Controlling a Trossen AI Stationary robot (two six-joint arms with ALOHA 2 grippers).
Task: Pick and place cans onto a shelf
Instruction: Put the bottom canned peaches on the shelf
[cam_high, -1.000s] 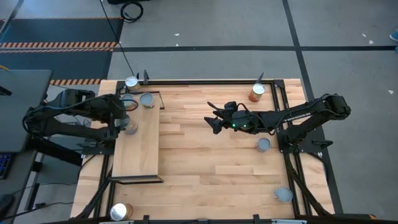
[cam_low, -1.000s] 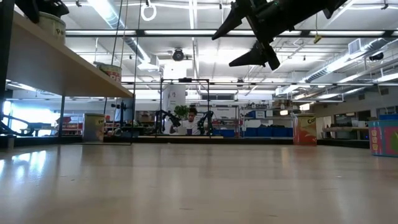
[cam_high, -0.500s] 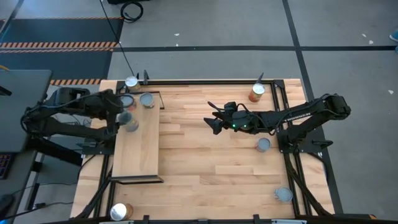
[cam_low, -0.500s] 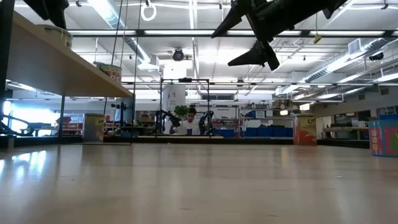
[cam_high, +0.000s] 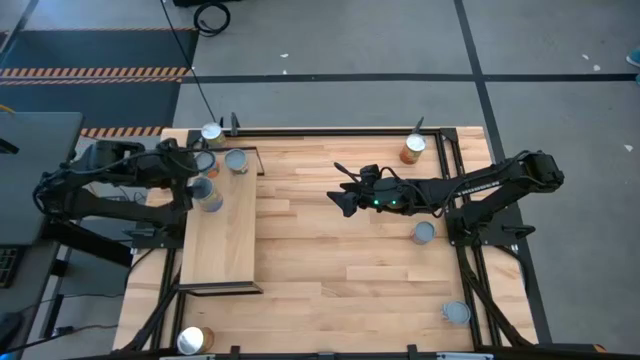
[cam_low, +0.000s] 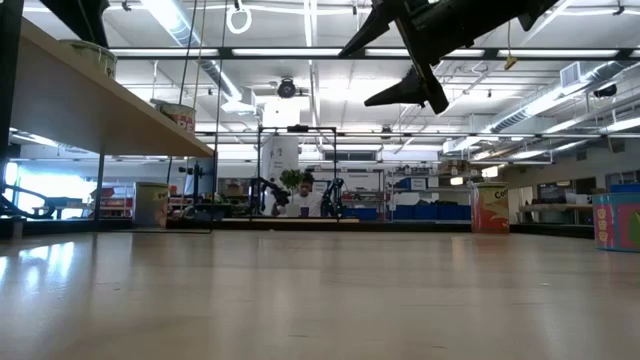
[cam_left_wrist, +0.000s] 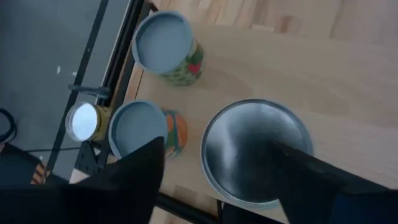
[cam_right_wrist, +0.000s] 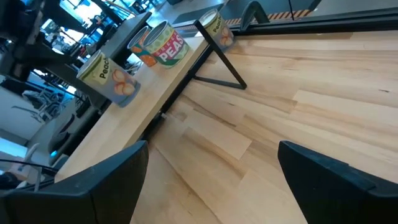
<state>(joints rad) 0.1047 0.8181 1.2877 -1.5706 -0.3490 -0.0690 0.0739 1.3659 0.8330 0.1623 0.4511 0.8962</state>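
Jaws of the left gripper (cam_left_wrist: 214, 180) stand apart astride an upright silver-topped tin (cam_left_wrist: 255, 152) on the pale plywood shelf (cam_left_wrist: 348, 81), while the right gripper's (cam_right_wrist: 211, 180) gape empty.

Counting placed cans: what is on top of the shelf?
Three cans stand on the shelf near its far end; the left gripper hangs over them, partly covering one.

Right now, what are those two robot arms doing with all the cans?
They are putting cans on the shelf. The left tool is above the shelf's far end, right over a can standing there beside two others. The right tool hangs open over the middle of the table, holding nothing. More cans wait on the table.
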